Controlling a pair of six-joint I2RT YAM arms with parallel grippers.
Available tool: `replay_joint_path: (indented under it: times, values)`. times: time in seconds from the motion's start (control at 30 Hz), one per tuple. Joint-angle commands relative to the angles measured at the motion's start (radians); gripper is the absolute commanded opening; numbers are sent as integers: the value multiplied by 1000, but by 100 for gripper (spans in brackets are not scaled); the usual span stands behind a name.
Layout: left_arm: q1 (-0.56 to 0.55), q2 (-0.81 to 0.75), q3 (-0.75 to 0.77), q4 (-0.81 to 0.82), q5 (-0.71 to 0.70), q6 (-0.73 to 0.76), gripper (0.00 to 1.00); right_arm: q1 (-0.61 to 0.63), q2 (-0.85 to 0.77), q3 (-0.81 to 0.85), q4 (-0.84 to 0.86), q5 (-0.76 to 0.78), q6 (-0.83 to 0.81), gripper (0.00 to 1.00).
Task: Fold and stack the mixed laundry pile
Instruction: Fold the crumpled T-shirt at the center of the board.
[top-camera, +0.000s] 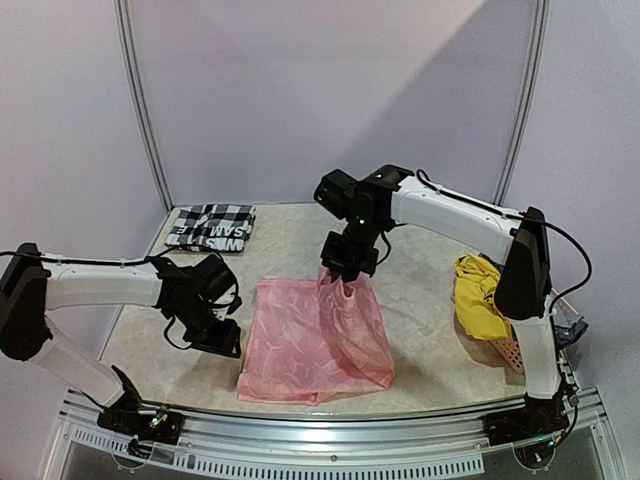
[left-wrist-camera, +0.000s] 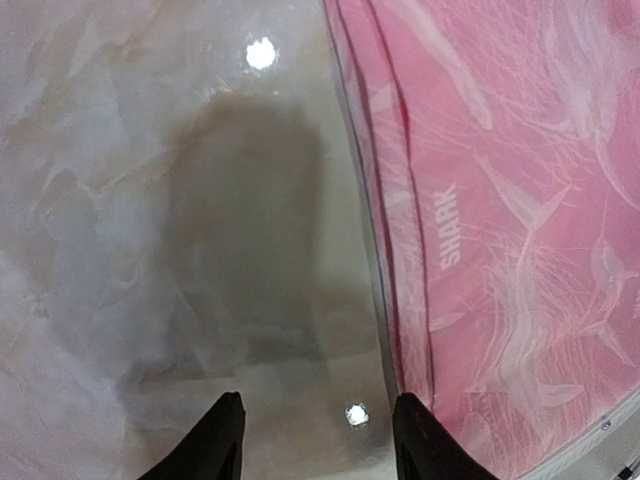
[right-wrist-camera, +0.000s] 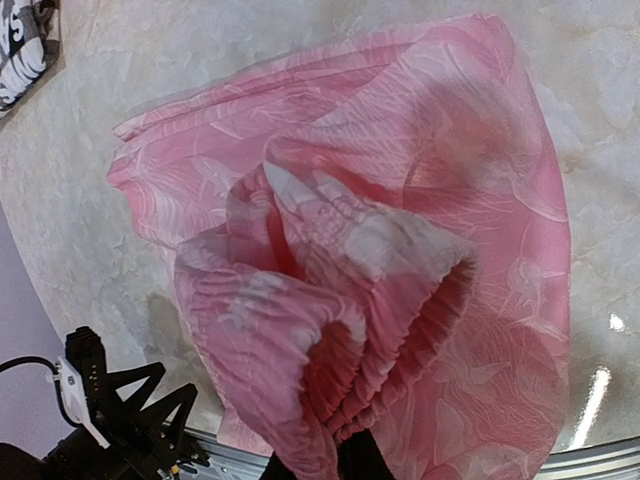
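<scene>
So, I'm working on the pink garment, which is lying mid-worktop, close to the near edge. My right jaws are clamped on its gathered, stretchy-looking hem and are holding that bunch up off the surface. That leaves the right half hanging like a loose tent while the left half is lying flat. My left jaws are standing apart with nothing between them, hovering low over bare worktop just beside the garment's left edge. As far as I can tell they aren't touching it.

Rest of the pile: the checked shirt is sitting folded at the far left corner. The yellow garment is slumping over the salmon basket at the right edge, with a scrap of blue-grey cloth peeking out next to it.

What I'm worrying about:
- I'm only pinching a bunched handful, so a layer could slide out mid-carry and the fold would land crooked.
- The worktop is looking glossy, so pulling the lifted part across might drag the whole thing instead of folding it, maybe over the near edge.
- My left jaws are sitting over bare surface, so shutting where they are would be grabbing nothing, and nothing would be pinning that left side.
</scene>
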Motion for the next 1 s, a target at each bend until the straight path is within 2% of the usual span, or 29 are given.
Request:
replay_joint_path:
  times: [0.0, 0.97]
  values:
    - [16, 38, -4, 31, 38, 31, 51, 24, 33, 30, 100, -21, 66, 0]
    - [16, 114, -2, 65, 102, 70, 46, 117, 194, 60, 427, -105, 209, 2]
